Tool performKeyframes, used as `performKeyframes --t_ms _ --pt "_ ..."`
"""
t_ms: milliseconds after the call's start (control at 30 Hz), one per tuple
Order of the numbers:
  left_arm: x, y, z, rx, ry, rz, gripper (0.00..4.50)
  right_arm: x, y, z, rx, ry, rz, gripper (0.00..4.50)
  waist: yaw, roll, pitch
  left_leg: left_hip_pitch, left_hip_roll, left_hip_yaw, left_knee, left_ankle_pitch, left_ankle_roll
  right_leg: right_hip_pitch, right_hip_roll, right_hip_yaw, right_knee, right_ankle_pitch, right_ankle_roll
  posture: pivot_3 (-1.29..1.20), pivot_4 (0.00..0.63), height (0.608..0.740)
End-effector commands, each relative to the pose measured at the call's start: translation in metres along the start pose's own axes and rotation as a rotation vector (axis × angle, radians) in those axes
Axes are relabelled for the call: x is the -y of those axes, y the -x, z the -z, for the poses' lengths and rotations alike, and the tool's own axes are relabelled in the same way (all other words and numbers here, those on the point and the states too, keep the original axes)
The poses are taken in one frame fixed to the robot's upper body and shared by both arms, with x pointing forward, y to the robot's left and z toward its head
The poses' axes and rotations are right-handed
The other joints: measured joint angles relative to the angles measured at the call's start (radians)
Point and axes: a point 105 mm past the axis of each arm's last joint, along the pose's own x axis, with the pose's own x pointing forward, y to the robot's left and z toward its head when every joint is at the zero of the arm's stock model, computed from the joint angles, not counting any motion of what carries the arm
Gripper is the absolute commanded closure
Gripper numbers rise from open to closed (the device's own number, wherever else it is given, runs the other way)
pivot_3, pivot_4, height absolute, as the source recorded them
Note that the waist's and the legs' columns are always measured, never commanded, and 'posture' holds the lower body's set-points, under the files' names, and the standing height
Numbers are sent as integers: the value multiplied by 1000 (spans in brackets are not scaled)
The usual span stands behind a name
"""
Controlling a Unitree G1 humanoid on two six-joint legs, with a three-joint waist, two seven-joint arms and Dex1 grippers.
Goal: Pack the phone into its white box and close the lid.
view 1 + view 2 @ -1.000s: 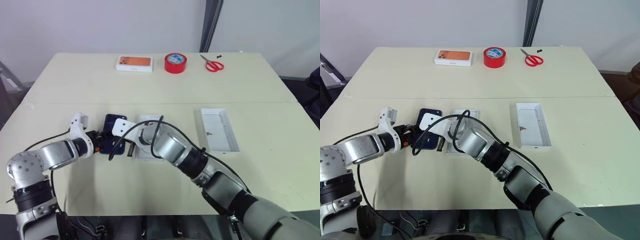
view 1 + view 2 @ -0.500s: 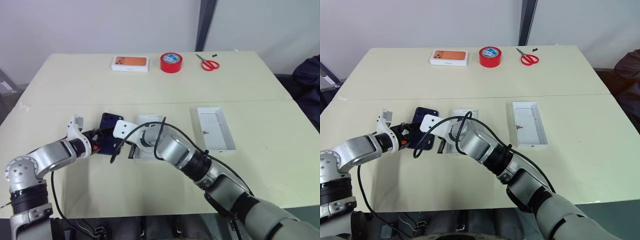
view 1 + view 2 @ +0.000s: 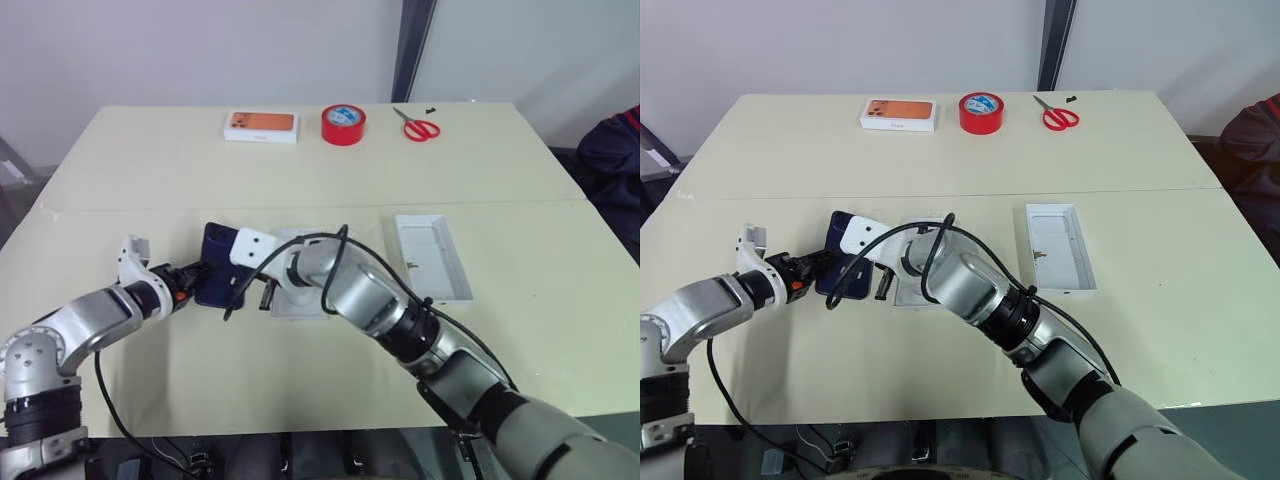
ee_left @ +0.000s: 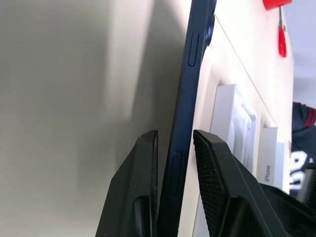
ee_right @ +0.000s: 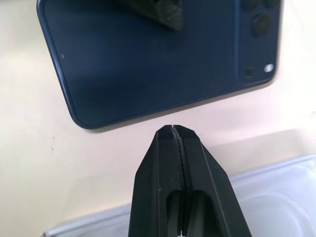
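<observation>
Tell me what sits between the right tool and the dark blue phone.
Nothing stands between them. In the right wrist view, a narrow strip of bare cream table separates the right tool from the slim dark navy-blue phone.

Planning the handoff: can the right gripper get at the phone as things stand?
Probably yes. The right gripper, shut, hangs just off the phone with bare table between. But the left gripper is already closing on the phone's edge, so only the free part is reachable.
</observation>
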Motion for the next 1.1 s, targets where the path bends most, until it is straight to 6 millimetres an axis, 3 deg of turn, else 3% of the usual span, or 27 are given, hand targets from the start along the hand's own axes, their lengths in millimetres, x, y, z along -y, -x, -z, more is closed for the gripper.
performKeyframes --t_ms 33,167,367,500,667,800,1100 --pt "14 6 -3 28 -3 53 3300 7 16 -18 73 7 21 4500 1 0 0 0 0 0 0 0 0 0 0 0 0 0 0 0 150 725" --pt "19 8 -3 51 9 74 4470 16 29 -17 84 -20 48 4500 1 0 0 0 0 0 0 -1 2 0 0 0 -1 0 0 0 150 725" --pt "29 9 0 72 8 122 4470 31 52 -17 128 -57 77 4500 1 0 1 0 0 0 0 -2 4 0 0 0 -1 0 0 0 150 725" --pt "49 14 -6 134 11 234 4470 40 75 -8 160 -56 78 4500 4 0 1 0 0 0 0 -2 4 1 0 0 -2 0 0 0 150 725" --pt "78 2 30 5 -93 307 4470 58 103 38 113 -82 117 4500 21 0 2 0 0 0 0 -3 6 3 -1 -1 -4 0 0 0 150 725" --pt "86 -12 53 -69 -94 315 4470 68 113 70 40 -114 174 4500 23 1 2 0 0 1 0 -3 6 3 -1 0 -5 0 0 0 150 725" --pt "82 -38 77 -146 -61 270 4470 69 116 75 33 -121 203 4500 31 1 3 0 0 1 1 -2 5 3 1 0 -3 0 0 0 150 725"
